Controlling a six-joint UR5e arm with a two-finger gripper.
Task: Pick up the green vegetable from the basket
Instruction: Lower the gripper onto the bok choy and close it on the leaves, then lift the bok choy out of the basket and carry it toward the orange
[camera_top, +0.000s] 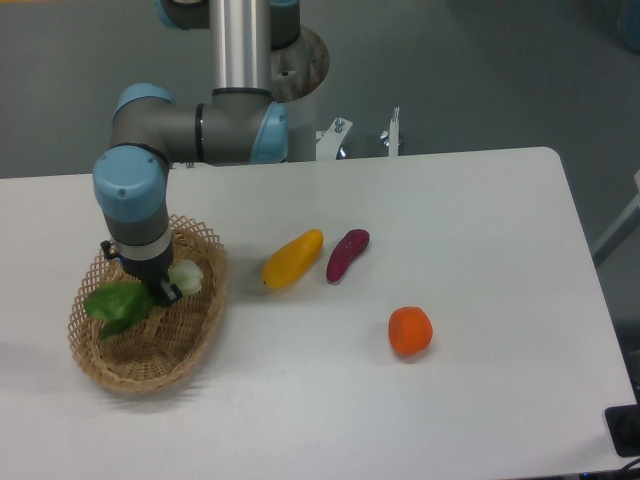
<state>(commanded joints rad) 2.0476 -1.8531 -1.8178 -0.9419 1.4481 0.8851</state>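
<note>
The green vegetable (120, 303) lies across the inside of the tan wicker basket (190, 345) at the table's left. Its dark leaves point left and its pale stem end (187, 276) points right. My gripper (160, 291) reaches straight down into the basket and sits on the vegetable's middle, between leaves and stem. The wrist hides most of the fingers, so I cannot tell how far the jaws are closed on it or whether the vegetable is off the basket floor.
A yellow oblong vegetable (292, 259) and a purple one (347, 255) lie on the white table right of the basket. An orange round fruit (410, 331) sits further right and nearer. The arm's base (245, 40) stands at the back.
</note>
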